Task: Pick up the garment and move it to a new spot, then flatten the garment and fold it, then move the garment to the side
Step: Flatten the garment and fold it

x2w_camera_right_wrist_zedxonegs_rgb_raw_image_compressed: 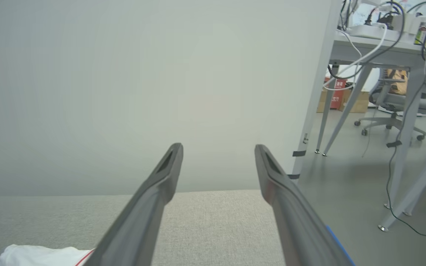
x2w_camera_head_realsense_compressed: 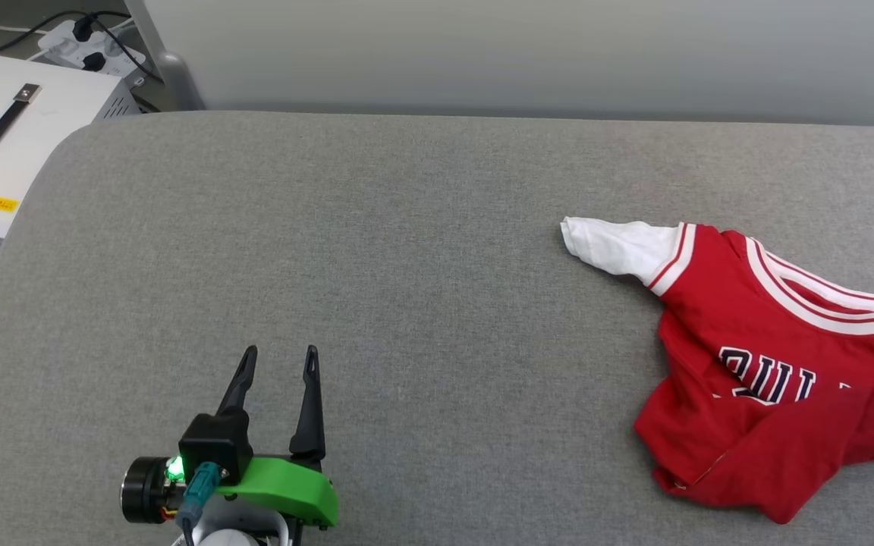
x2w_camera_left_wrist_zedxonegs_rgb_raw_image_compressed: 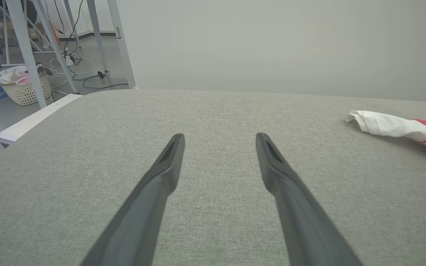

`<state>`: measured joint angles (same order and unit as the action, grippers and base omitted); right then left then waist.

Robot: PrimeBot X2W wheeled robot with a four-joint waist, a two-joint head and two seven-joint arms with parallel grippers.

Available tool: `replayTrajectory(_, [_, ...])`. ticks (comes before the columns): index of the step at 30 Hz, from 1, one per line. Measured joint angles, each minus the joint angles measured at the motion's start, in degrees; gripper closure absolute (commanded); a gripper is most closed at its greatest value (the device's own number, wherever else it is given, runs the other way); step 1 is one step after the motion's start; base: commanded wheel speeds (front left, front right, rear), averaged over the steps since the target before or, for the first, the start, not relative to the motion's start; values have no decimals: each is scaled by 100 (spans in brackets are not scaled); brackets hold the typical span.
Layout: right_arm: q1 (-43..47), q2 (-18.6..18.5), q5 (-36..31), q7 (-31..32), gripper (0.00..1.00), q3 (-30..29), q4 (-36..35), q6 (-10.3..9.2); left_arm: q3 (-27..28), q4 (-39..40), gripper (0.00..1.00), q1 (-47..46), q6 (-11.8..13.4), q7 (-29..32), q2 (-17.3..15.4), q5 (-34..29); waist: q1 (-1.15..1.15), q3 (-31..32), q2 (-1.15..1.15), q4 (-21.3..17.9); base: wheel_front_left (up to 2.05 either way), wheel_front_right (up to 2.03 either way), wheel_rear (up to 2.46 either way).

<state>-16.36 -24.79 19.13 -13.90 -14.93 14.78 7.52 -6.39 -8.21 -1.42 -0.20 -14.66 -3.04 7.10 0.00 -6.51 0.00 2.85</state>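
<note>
The garment (x2w_camera_head_realsense_compressed: 778, 371) lies crumpled at the right side of the grey cushioned surface (x2w_camera_head_realsense_compressed: 407, 265), red with a white sleeve pointing left and striped trim at the collar. Part of its black lettering shows. Its white sleeve (x2w_camera_left_wrist_zedxonegs_rgb_raw_image_compressed: 386, 125) reaches in from the right edge of the left wrist view, and a bit of white cloth (x2w_camera_right_wrist_zedxonegs_rgb_raw_image_compressed: 39, 255) lies at the bottom left of the right wrist view. My left gripper (x2w_camera_head_realsense_compressed: 279, 359) stands open at the lower left, far from the garment, with nothing between its fingers (x2w_camera_left_wrist_zedxonegs_rgb_raw_image_compressed: 168, 162). My right gripper (x2w_camera_right_wrist_zedxonegs_rgb_raw_image_compressed: 218, 151) is open and empty, above the surface's far right end.
A white box with a black handle (x2w_camera_head_realsense_compressed: 12, 136) and a power strip (x2w_camera_head_realsense_compressed: 88, 45) sit past the surface's left edge. A pale wall runs behind. Desk legs (x2w_camera_right_wrist_zedxonegs_rgb_raw_image_compressed: 327, 111), cables and an office chair (x2w_camera_right_wrist_zedxonegs_rgb_raw_image_compressed: 401, 107) stand on the floor to the right. A laundry basket (x2w_camera_left_wrist_zedxonegs_rgb_raw_image_compressed: 24, 87) is at the left.
</note>
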Motion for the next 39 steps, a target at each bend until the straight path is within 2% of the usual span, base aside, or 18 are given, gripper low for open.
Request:
replayTrajectory(3, [-143,-62,-144,446,0,558,-613,0,-7,98,0,-13,-5,0,1,-55,0,-66,0,41,0,0,0])
replayTrajectory(7, [-634,-366,-65,1341,0,1561,-1140,0,-26,220,0,-49,-7,0,1,-67,0,-185,0,103,0,0,0])
replayTrajectory(16, [-2139,-1423,1144,3887,0,4391,-1006,1,-207,424,0,-397,4,-1,1,-52,0,-594,0,306,0,0,0])
replayTrajectory(22, [-3125,-1617,1930,5118,0,5877,-708,1,-394,477,0,-637,98,0,1,89,0,-961,0,468,0,0,0])
replayTrajectory(27, [-3738,-1558,2172,5319,0,6606,-62,1,-569,502,0,-868,198,-1,2,235,0,-1305,0,640,0,0,0])
replayTrajectory(33, [-3948,-1361,2357,5169,0,7171,850,0,-668,494,0,-1041,275,0,2,313,1,-1665,0,876,0,0,0])
replayTrajectory(38, [-4128,-1444,2641,5081,0,7466,1202,-3,-660,460,0,-1055,322,-1,2,350,0,-1808,0,1073,0,0,0])
replayTrajectory(39, [-4143,-1452,2705,4924,78,7486,1229,-3,-648,445,0,-1054,325,0,2,350,0,-1814,0,1098,0,0,0])
